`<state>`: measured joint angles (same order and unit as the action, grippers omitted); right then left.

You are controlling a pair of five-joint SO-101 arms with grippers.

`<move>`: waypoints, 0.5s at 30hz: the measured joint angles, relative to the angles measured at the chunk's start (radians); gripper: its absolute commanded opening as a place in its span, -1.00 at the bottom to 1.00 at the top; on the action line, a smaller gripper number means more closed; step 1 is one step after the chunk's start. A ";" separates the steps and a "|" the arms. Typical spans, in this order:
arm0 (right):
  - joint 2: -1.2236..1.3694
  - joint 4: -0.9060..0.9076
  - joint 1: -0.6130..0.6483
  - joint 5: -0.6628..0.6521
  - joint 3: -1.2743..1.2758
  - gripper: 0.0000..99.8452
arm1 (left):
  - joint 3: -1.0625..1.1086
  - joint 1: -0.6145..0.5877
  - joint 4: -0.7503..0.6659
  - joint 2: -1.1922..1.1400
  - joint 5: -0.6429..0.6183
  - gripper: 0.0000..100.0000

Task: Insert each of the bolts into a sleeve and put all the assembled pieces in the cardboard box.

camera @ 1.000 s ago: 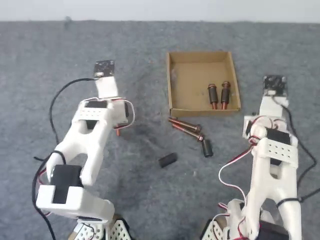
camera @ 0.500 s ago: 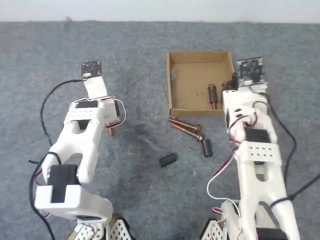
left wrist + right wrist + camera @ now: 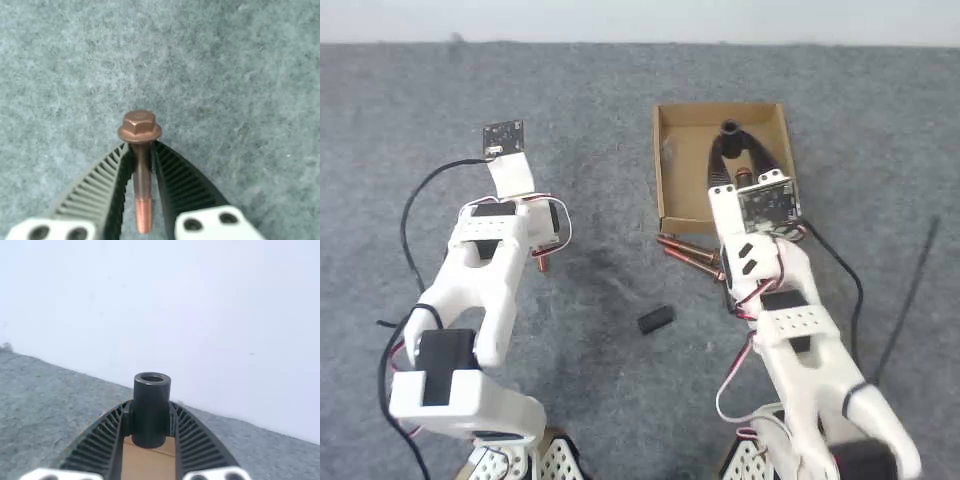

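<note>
The white right arm (image 3: pixel 790 320) hides the near right corner of the brown cardboard box (image 3: pixel 658 170) and the ends of two loose copper bolts (image 3: pixel 682 245); an assembled piece can be partly made out in the box.

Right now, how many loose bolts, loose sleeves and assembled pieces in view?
Loose bolts: 3, one bolt in the left gripper, two on the mat
Loose sleeves: 2, one sleeve in the right gripper, one on the mat
Assembled pieces: 1 partly seen in the cardboard box
Total: 6; the right arm covers part of box and mat
</note>
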<state>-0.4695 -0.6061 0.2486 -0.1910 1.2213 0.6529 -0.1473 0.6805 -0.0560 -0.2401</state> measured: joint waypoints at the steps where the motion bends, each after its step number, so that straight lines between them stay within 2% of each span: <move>1: 0.038 -0.031 0.003 0.000 0.000 -0.98 | 0.005 0.000 -0.012 0.000 0.000 -0.98; 11: 0.399 -0.474 0.038 0.000 -0.002 -0.99 | 0.017 0.012 -0.046 0.000 0.000 -0.98; 15: 0.488 -0.585 0.058 0.000 -0.002 -0.99 | 0.017 0.018 -0.046 0.000 0.000 -0.98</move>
<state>0.0184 -1.1907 0.3069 -0.1910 1.2198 0.6697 -0.1289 0.6345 -0.0560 -0.2401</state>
